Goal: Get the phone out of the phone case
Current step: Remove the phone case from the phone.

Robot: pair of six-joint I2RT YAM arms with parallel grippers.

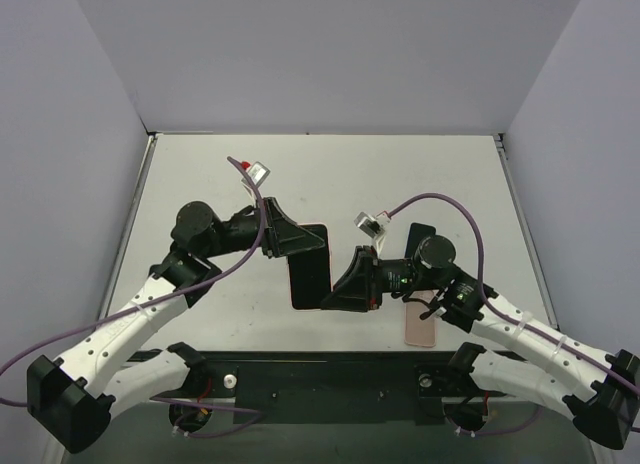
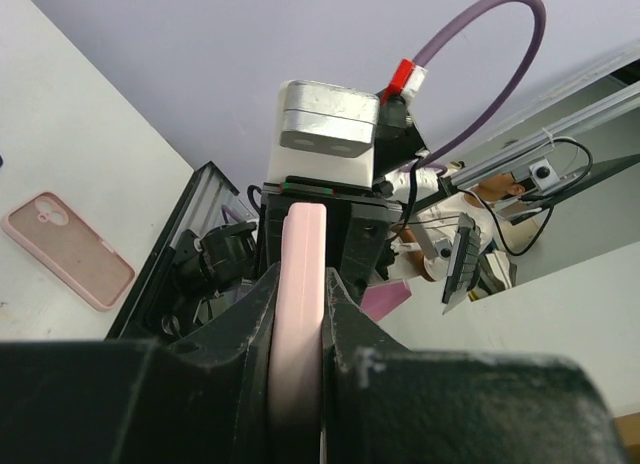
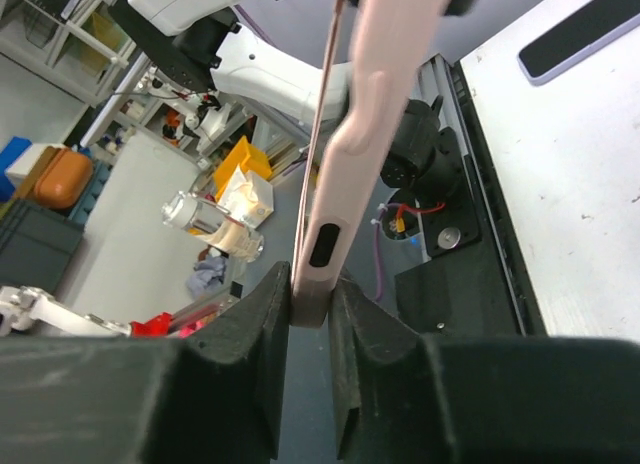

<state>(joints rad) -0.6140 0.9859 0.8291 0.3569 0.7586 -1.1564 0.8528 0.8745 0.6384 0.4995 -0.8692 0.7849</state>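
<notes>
The phone in its pink case is held off the table between both arms, its black screen facing up. My left gripper is shut on its far end. In the left wrist view the case's pink edge runs between my left gripper's jaws. My right gripper is shut on the near end. In the right wrist view the case, with its port cutout, sits pinched in my right gripper. The phone is still inside the case.
An empty pink case lies on the table under the right arm; it also shows in the left wrist view. A second dark phone lies behind the right wrist, and another shows in the right wrist view. The black base rail runs along the near edge.
</notes>
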